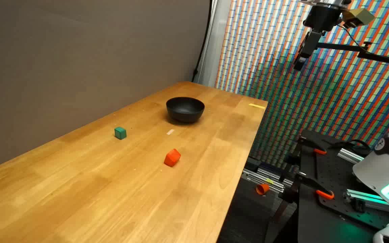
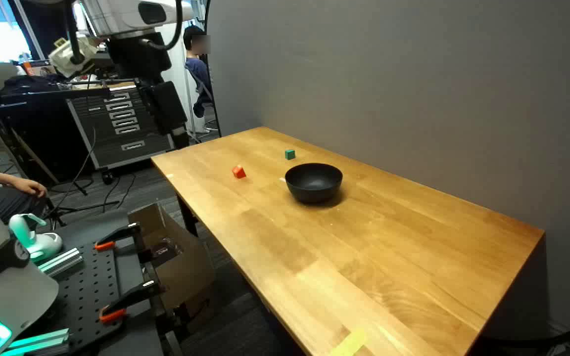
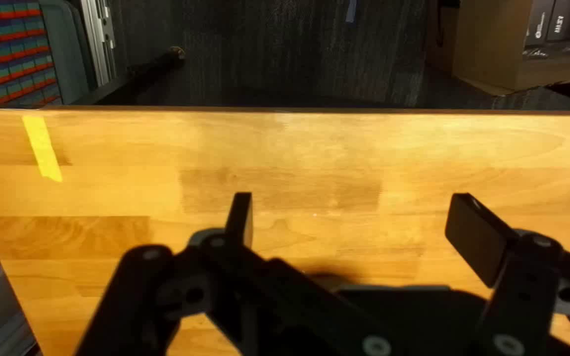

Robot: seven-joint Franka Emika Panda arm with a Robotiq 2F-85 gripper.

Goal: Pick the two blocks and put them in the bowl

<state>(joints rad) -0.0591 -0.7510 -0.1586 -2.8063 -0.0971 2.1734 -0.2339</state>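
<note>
The orange-red block [image 1: 172, 157] lies on the wooden table and also shows in an exterior view [image 2: 238, 172]. The dark green block [image 1: 120, 133] lies near the grey backdrop and shows in an exterior view [image 2: 290, 154]. The black bowl [image 1: 185, 110] stands upright on the table, apart from both blocks, and shows in an exterior view [image 2: 313, 184]. My gripper [image 3: 353, 212] is open and empty, with its fingers wide apart. It hangs high above the table, apart from the blocks and bowl, in both exterior views [image 1: 299, 62] [image 2: 180, 138]. In the wrist view neither block shows; only part of the bowl and its shadow show behind the gripper body.
The wooden table [image 2: 389, 277] borders a grey backdrop [image 2: 413, 99] along its back edge. Yellow tape [image 3: 42, 148] marks a table corner. The robot's base [image 1: 387, 172] stands on a black mount beside the table. A cardboard box [image 2: 181, 262] is on the floor. A person sits behind.
</note>
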